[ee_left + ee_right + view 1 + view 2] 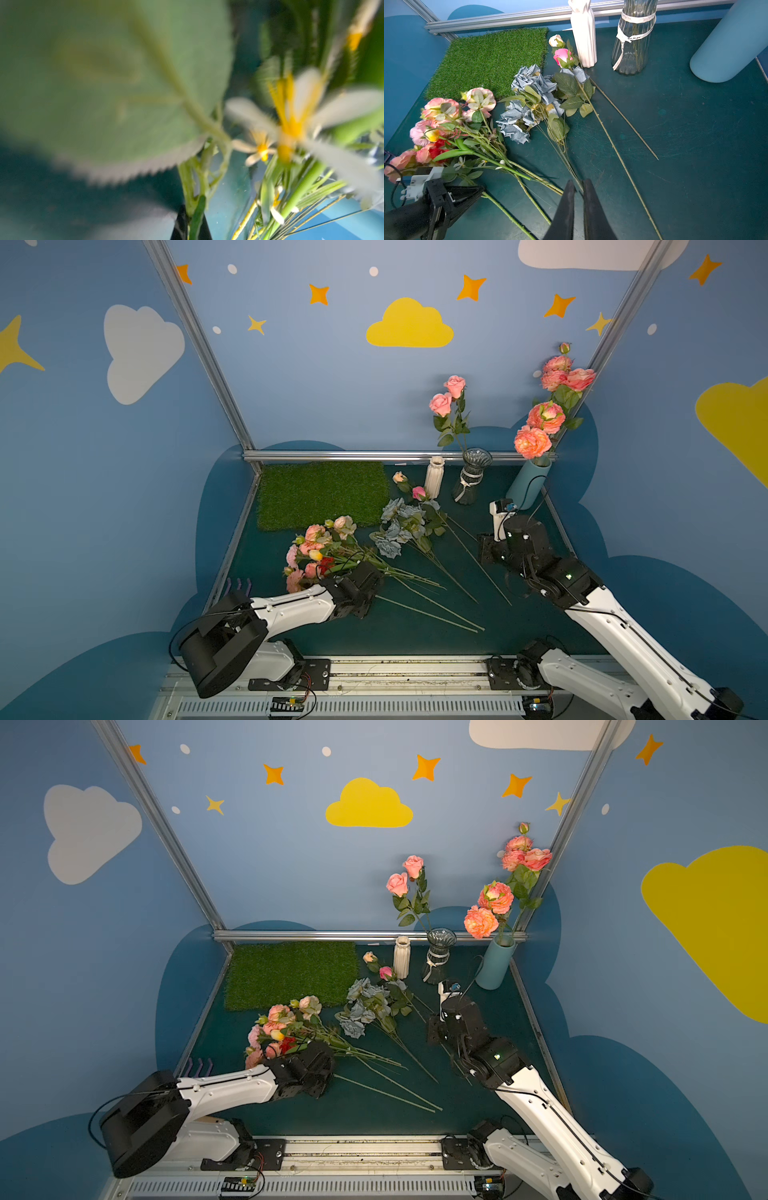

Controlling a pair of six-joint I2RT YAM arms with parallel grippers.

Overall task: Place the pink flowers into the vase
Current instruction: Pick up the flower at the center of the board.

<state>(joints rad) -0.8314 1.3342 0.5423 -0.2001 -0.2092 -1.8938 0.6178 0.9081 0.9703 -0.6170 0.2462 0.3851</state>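
Stems of the pink flowers (pixel 314 533) are clenched in the left jaws, below the blooms, for lifting; right jaws nearly closed.

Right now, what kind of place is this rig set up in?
Probably a staged robot data-collection booth, not a real florist: cloud-and-star wall panels on an aluminium frame, two arms on a front rail, and pink flowers with vases laid out on a dark green tabletop.
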